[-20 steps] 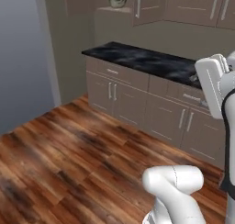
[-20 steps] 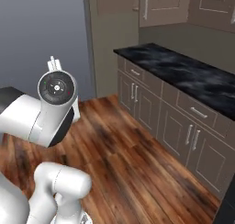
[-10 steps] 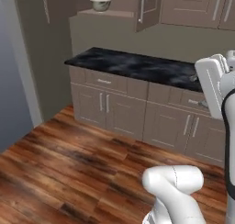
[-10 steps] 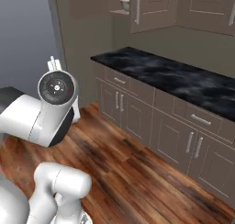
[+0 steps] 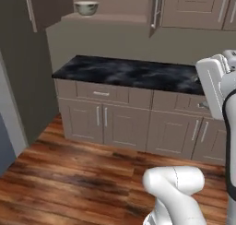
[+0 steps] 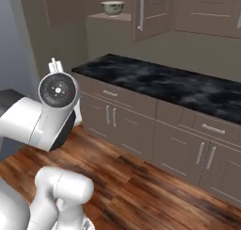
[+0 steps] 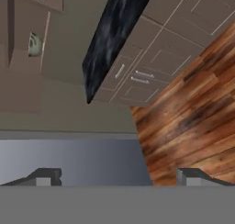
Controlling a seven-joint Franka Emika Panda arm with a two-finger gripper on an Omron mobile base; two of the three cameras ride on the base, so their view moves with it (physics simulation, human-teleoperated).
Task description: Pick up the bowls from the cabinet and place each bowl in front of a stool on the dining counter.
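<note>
Bowl (image 5: pixel 86 8) (image 6: pixel 113 7) (image 7: pixel 34 44): cream-olive with dark green smudges, upright on the open cabinet (image 5: pixel 108 17) (image 6: pixel 115 17) shelf, near its left end. Cabinet door (image 5: pixel 156 9) (image 6: pixel 149 12) swung open, silver bar handle upright. Below: black counter (image 5: pixel 133 73) (image 6: pixel 174 85) over beige drawers, wood floor (image 5: pixel 69 178). Gripper (image 7: pixel 117 177): jaws spread wide, nothing between them, well apart from the bowl.

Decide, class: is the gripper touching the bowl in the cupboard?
Apart. In the hand view the open gripper sits in the foreground, while the bowl stands far off on the cupboard shelf, with wall and floor between them.
</note>
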